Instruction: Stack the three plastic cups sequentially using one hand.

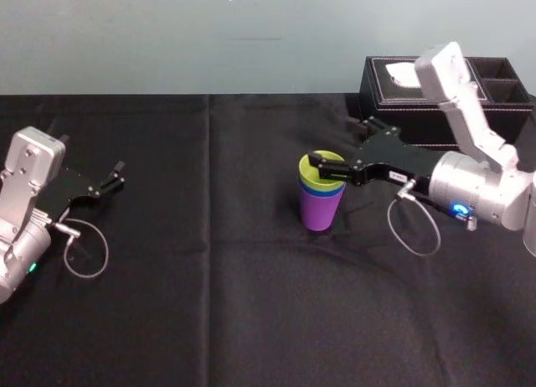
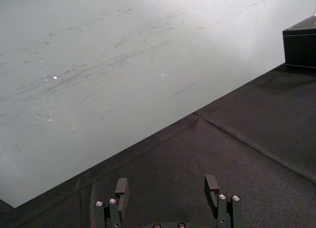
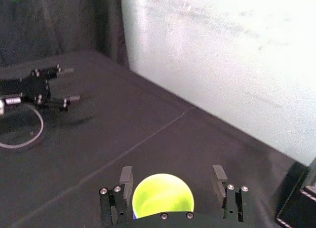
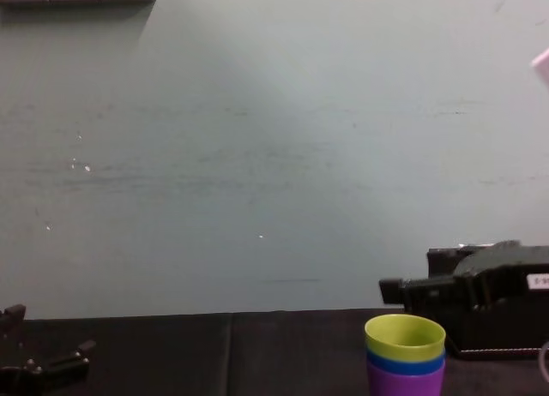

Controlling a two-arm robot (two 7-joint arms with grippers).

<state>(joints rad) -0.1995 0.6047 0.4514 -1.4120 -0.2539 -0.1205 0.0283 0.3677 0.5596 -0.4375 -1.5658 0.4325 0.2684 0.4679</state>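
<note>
Yellow-green tapered plastic tumbler (image 1: 322,169) nested in matching blue tumbler (image 1: 323,190), that in turn in purple tumbler (image 1: 320,213); stack upright, centre right of head view. Labelled black right gripper (image 3: 173,174) above the top rim, fingers apart and clear of the cups, seemingly not gripping. Probable step: retreat after release, best done by withdrawing straight up, fingers wide of the rim. Left gripper (image 1: 119,175) parked far left, fingers apart. Creased black cloth (image 1: 209,320); pale grey-green wall (image 1: 167,35); black tissue box (image 1: 394,102) upper right.
</note>
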